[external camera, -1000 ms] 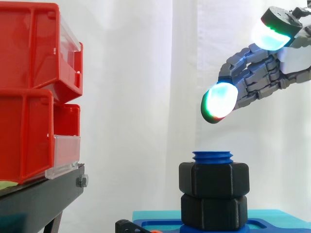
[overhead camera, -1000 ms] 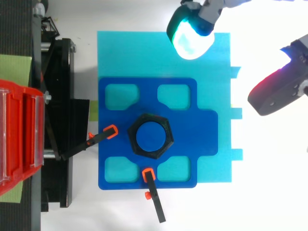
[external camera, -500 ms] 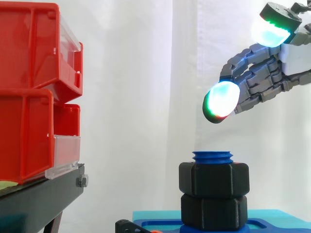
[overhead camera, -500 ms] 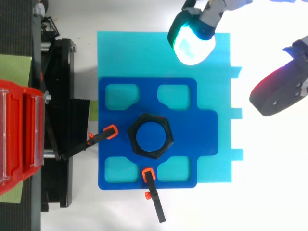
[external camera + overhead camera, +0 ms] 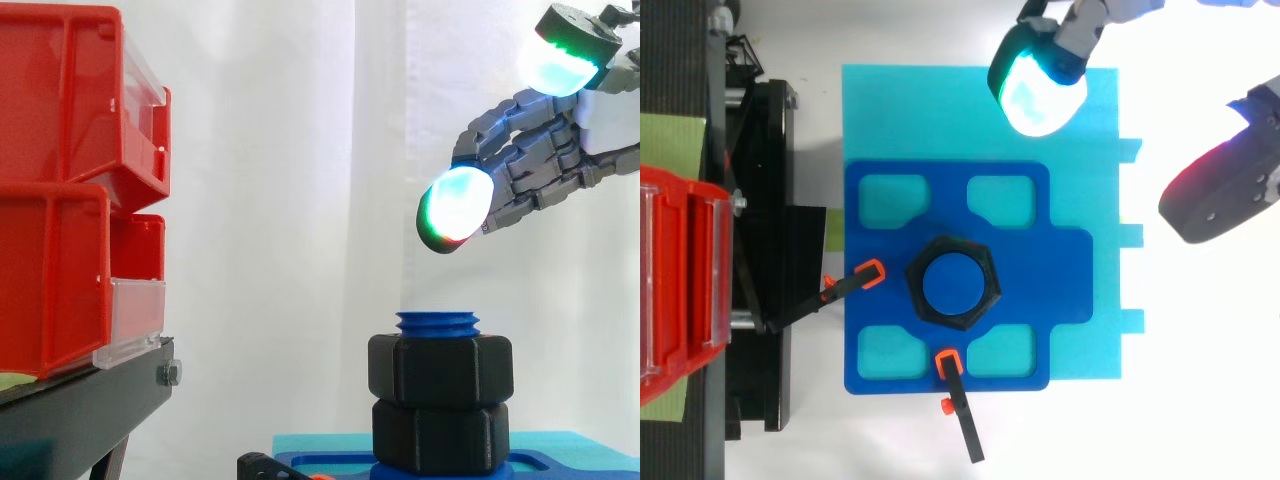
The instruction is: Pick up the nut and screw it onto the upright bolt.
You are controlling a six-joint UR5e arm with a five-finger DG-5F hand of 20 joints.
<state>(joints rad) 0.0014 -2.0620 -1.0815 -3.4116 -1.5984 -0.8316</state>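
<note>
The black, matte hexagonal nut [image 5: 440, 369] is seen threaded on the blue ribbed bolt [image 5: 437, 322], above a second black hex piece [image 5: 440, 435], so the screwing is judged done. The robot hand [image 5: 545, 150] is held above and right of the bolt, fingers spread, gripping nothing. Only a clear retreat is called for.

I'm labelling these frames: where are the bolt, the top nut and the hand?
bolt [image 5: 437, 323]: side view, its blue threaded tip.
top nut [image 5: 440, 368]: side view, its front face.
hand [image 5: 530, 160]: side view, its grey fingers.
</note>
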